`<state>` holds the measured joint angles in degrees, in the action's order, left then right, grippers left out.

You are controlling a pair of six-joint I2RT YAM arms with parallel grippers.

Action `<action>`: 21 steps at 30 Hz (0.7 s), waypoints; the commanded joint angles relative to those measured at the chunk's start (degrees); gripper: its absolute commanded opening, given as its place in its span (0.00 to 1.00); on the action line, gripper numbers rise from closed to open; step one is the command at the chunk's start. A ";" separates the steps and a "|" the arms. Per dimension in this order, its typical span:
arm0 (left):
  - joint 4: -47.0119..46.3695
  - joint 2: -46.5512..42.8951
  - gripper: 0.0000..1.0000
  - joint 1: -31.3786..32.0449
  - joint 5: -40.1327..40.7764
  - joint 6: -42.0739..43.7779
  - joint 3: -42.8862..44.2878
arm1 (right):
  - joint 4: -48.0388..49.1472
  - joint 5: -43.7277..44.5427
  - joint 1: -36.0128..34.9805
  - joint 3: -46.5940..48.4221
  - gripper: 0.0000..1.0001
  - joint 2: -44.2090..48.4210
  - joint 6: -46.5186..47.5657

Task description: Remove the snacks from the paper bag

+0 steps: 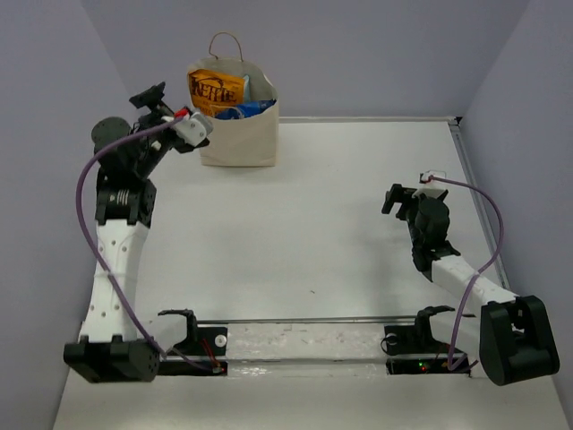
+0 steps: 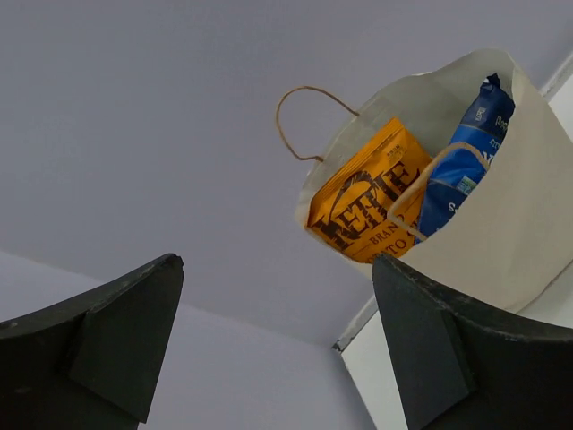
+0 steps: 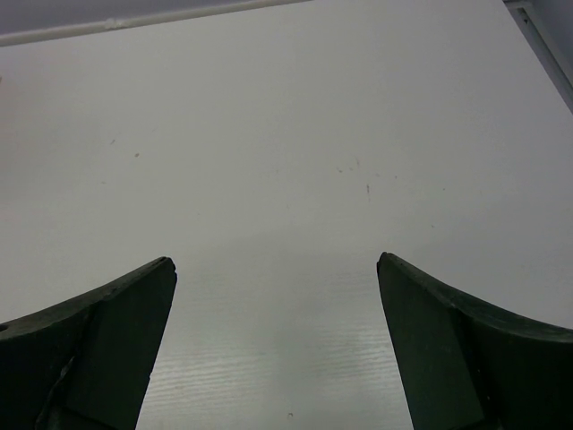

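Observation:
The cream paper bag (image 1: pixel 238 134) stands upright at the back of the table, its mouth open. An orange chip bag (image 1: pixel 218 89) with dark lettering and a dark blue bag (image 1: pixel 248 110) stick out of its top. Any other snacks are hidden inside. In the left wrist view the paper bag (image 2: pixel 515 224) sits at the upper right, with the orange chip bag (image 2: pixel 367 202) and the blue bag (image 2: pixel 466 157) in it. My left gripper (image 1: pixel 152 96) hangs open and empty, raised just left of the bag. My right gripper (image 1: pixel 395 199) is open over bare table at the right.
Thin brown loop handles (image 2: pixel 300 116) rise from the bag's rim. The grey back wall stands close behind the bag. A metal rail (image 1: pixel 474 179) edges the table (image 3: pixel 286 134) on the right. Only white tabletop shows between the right gripper's (image 3: pixel 276 296) fingers.

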<state>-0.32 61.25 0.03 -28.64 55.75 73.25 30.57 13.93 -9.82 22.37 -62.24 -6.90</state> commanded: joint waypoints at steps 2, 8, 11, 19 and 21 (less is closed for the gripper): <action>5.85 14.65 0.99 3.39 -0.72 -1.35 10.84 | 2.74 -0.66 -0.28 2.33 1.00 -0.78 1.36; 8.48 21.44 0.99 6.47 0.53 8.06 16.47 | 2.92 1.62 -0.28 -0.04 1.00 0.54 1.44; 8.23 23.99 0.99 7.00 1.13 6.32 19.02 | 2.92 2.41 -0.28 -1.10 1.00 1.42 1.53; 6.29 34.89 0.77 8.32 3.51 -2.84 30.98 | 2.22 2.15 -0.28 -1.80 1.00 2.03 1.62; 6.29 35.78 0.55 8.58 3.59 -1.44 30.99 | 2.04 2.76 -0.28 -1.89 1.00 2.12 2.15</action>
<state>7.16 96.12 8.19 -25.69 55.70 102.06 30.41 15.00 -9.82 20.73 -61.65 -6.13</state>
